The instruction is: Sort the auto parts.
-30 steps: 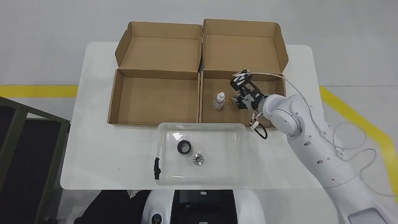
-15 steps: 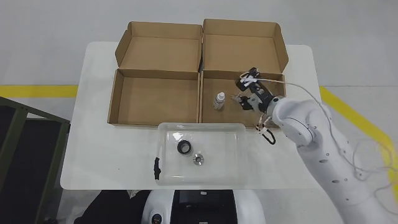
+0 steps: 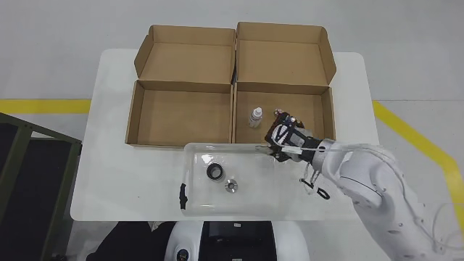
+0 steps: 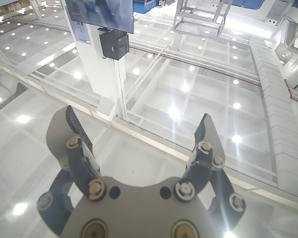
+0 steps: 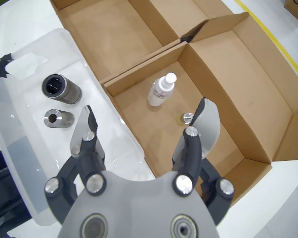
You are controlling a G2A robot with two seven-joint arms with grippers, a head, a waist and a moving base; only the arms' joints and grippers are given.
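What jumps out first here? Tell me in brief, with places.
The right gripper, fingers open, hovers over the near edge of the right cardboard box, which holds a white spray bottle and a small metal part. In front lies a clear tray with a dark metal sleeve and a smaller metal bushing.

We see 2 metal parts on end in the clear tray (image 5: 129,137): a dark sleeve (image 5: 62,89) w/ ribbed bore & a smaller grey bushing (image 5: 58,118) beside it. In the right cardboard box (image 5: 238,125), a white spray bottle (image 5: 162,90) stands upright, w/ a small shiny knob (image 5: 187,117) near it.
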